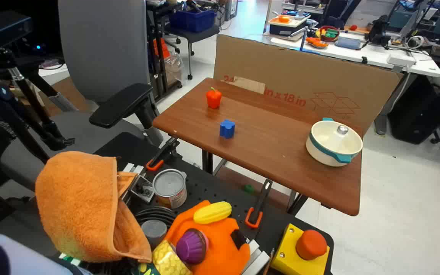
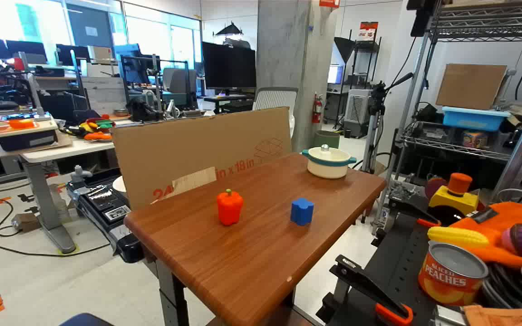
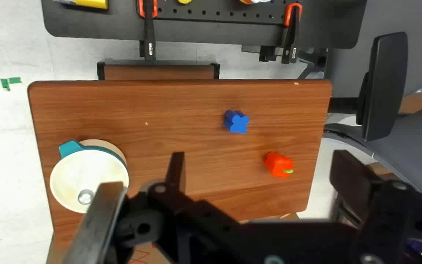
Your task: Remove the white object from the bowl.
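Note:
The bowl [image 1: 324, 152] is a round cream-white pot with a teal band and handles, near one end of the wooden table; it also shows in an exterior view [image 2: 326, 170] and in the wrist view [image 3: 107, 144]. A cream-white lid [image 1: 329, 138] with a silver knob sits on it, also seen in the wrist view [image 3: 81, 172]. The lid hides the bowl's inside, and no small white piece shows in any view. My gripper [image 3: 260, 154] is open and empty, high above the table, with the bowl to its left in the wrist view. Of the exterior views, only the second shows the gripper, at its top edge.
A blue flower-shaped block [image 3: 236, 121] and an orange-red pepper [image 3: 279, 164] stand on the wooden table [image 1: 266, 149]. A cardboard wall [image 1: 304, 76] rises behind it. A black cart with clamps [image 1: 257, 206], a can [image 1: 170, 187] and a yellow box with a red button [image 1: 300, 248] stands alongside.

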You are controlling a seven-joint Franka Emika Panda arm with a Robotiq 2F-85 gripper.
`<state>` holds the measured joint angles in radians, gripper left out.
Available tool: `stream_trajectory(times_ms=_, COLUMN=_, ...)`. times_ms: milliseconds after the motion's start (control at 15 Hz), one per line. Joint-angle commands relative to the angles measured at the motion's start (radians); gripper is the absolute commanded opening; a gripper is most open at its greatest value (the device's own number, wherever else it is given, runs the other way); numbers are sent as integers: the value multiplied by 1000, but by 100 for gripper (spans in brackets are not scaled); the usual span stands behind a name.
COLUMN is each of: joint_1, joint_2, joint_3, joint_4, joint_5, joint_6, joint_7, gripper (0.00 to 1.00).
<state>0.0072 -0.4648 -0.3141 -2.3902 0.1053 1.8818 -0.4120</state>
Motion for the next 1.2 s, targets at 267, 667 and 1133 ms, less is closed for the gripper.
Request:
stream_trajectory(times_ms=267, joint_1=-32, joint_2=5, joint_3=28, joint_4=3, joint_5=13, joint_6=-3, joint_7=-12, gripper=100)
stream_trajectory(times_ms=667, joint_1=-36, joint_2=122, joint_3=24, joint_4=57, joint_5=29, joint_6=95, joint_7=14, gripper=100)
stream_trajectory(times_ms=1133, joint_1=-81, joint_2=414, joint_3=24, joint_4=208, joint_5=60, joint_6=273, joint_7=17, gripper=100)
